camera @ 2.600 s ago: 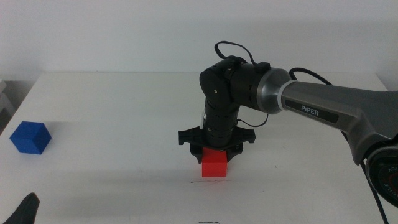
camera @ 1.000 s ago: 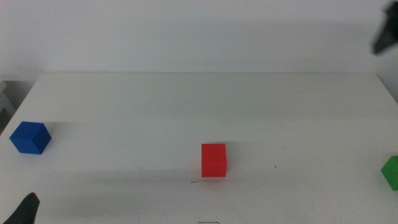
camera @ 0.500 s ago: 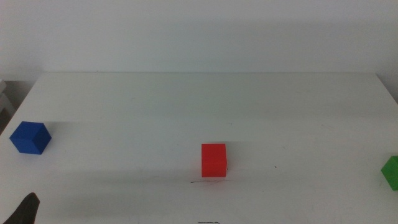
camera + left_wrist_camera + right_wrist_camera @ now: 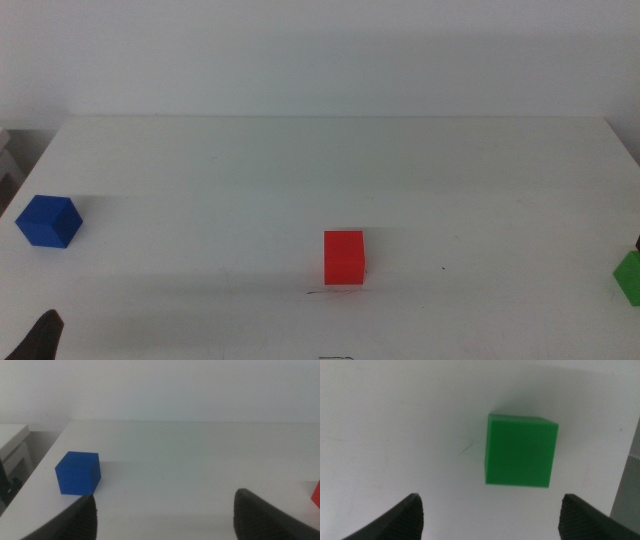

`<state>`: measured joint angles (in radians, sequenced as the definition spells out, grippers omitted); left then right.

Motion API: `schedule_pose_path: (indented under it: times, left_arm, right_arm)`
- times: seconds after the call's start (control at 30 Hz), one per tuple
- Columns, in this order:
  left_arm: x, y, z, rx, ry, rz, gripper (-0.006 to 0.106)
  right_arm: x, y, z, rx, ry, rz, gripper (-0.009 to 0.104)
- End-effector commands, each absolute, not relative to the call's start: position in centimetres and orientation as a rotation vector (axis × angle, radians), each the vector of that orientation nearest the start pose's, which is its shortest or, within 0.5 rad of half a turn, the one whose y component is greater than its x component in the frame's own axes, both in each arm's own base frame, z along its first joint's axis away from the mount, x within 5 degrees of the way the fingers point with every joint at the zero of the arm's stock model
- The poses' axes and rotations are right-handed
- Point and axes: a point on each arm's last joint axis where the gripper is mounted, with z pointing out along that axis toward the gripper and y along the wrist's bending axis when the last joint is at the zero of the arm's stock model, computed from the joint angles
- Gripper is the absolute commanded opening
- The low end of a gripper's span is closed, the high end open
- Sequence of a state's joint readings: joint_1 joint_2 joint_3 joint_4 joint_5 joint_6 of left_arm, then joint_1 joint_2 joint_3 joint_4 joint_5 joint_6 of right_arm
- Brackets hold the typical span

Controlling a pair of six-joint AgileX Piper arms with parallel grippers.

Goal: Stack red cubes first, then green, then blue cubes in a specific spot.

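Blue cube (image 4: 47,221): far left of the white bench (image 4: 320,170), resting free; the left wrist view shows it ahead of the left end effector (image 4: 162,510), whose jaws stand wide apart and hold nothing. That end effector shows in the middle view only as a dark tip at the bottom-left corner.

Red cube (image 4: 344,257): near the bench's centre, touching the thin dark line (image 4: 322,293) just in front of it (the marked spot).

Green cube (image 4: 629,276): at the right edge of the middle view, partly cut off, well apart from the red cube. The right end effector (image 4: 490,515) hangs above it, jaws wide, gripping nothing; the green cube lies between them in the right wrist view.
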<state>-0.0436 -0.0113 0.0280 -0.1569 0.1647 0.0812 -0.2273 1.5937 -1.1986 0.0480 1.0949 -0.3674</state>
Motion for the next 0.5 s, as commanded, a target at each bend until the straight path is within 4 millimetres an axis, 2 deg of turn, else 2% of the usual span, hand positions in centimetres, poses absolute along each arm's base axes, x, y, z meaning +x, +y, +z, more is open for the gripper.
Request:
schedule_pose_path:
  times: [0.0, 0.23, 0.47]
  left_arm:
    - [5.5, -0.4, 19.8, -0.021, 1.562, -0.119, 0.093]
    - [5.5, -0.4, 19.8, -0.021, 1.562, -0.119, 0.093]
    - [5.5, -0.4, 19.8, -0.021, 1.562, -0.119, 0.093]
  right_arm:
    - [30.2, -7.2, 27.0, -0.188, 2.901, -0.091, 0.077]
    - [31.7, -7.7, 24.3, -0.202, 2.943, -0.100, 0.077]
    - [32.5, -8.2, 22.7, -0.206, 2.967, -0.121, 0.077]
